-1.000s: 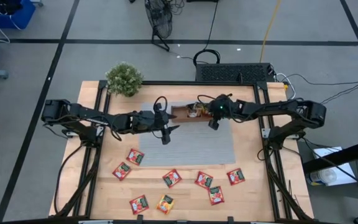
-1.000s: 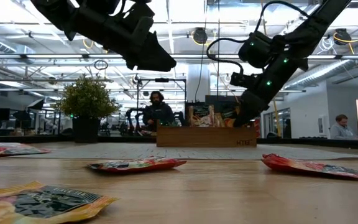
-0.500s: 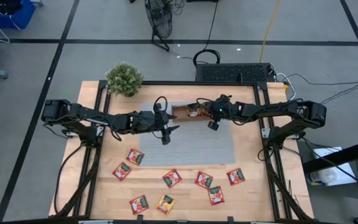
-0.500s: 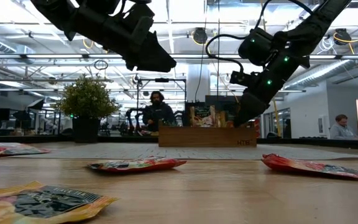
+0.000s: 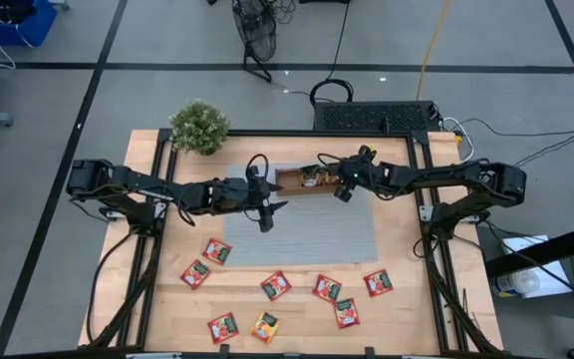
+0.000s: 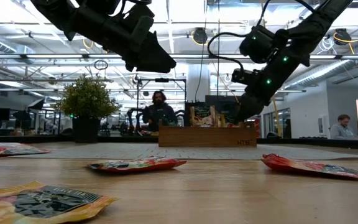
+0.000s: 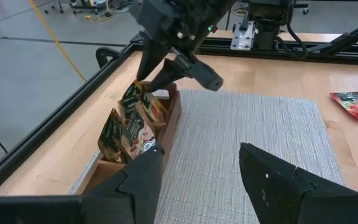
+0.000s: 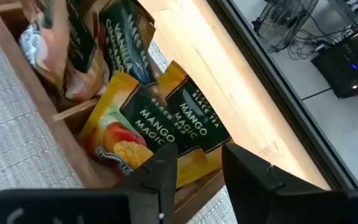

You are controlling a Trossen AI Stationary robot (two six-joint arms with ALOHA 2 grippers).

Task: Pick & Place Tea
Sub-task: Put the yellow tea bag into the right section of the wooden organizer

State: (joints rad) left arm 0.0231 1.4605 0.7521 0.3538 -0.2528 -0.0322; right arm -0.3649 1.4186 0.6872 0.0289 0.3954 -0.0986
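The right hand (image 5: pixel 341 189) hung over the end of the wooden tray (image 5: pixel 289 180) at the back of the tabletop (image 5: pixel 407 319), its fingers (image 8: pixel 160 177) parted with a narrow gap between them and nothing held. Directly beyond those fingers, orange-yellow tea packets (image 8: pixel 166 134) stood on edge in the tray's end compartment, with more packets (image 8: pixel 73 43) in the compartment beside it.

The left hand (image 5: pixel 266 216) hovered over the grey woven mat (image 5: pixel 317 234) just beside the tray, its fingers (image 7: pixel 278 177) spread wide and empty.

Eight more packets lay flat on the bare wood nearer the front: red ones (image 5: pixel 216 250) just off the mat's corner, others (image 5: pixel 328 288) in a loose row along the front, and one orange-yellow packet (image 5: pixel 265 327) near the front edge. A potted plant (image 5: pixel 198 126) stood at the rear left corner. In the low view, a seated person (image 6: pixel 156 111) showed in the room beyond the tabletop.
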